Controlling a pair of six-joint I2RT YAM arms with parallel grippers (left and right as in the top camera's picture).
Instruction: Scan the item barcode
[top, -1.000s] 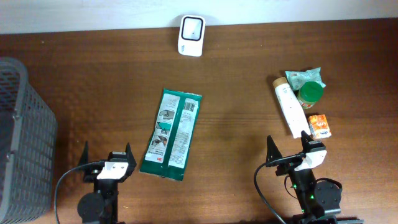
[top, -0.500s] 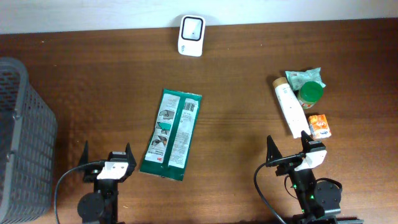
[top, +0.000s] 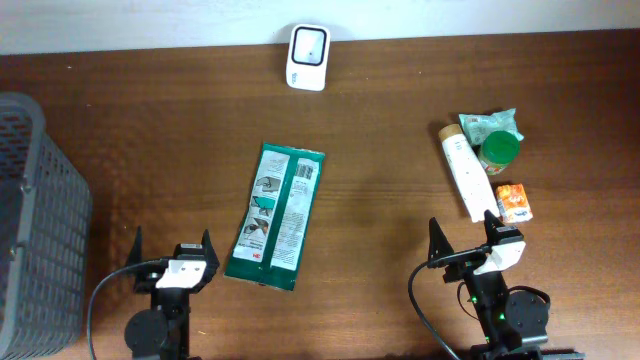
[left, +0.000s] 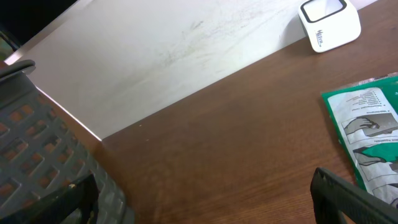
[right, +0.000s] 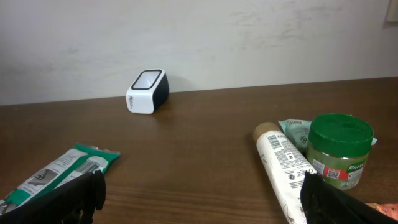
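A green and white flat packet (top: 275, 216) lies on the brown table, left of centre, its printed label side up; it shows too in the left wrist view (left: 372, 132) and the right wrist view (right: 57, 172). The white barcode scanner (top: 307, 44) stands at the table's far edge (left: 329, 25) (right: 147, 91). My left gripper (top: 170, 249) rests open near the front edge, just left of the packet's near end, nothing between its fingers. My right gripper (top: 463, 240) is open at the front right, empty, just short of a white tube (top: 464, 175).
A grey mesh basket (top: 35, 225) stands at the left edge, close to the left gripper. At the right lie the white tube (right: 286, 168), a green-lidded jar (top: 499, 151) (right: 339, 149), a pale green pouch (top: 490, 123) and a small orange box (top: 514, 201).
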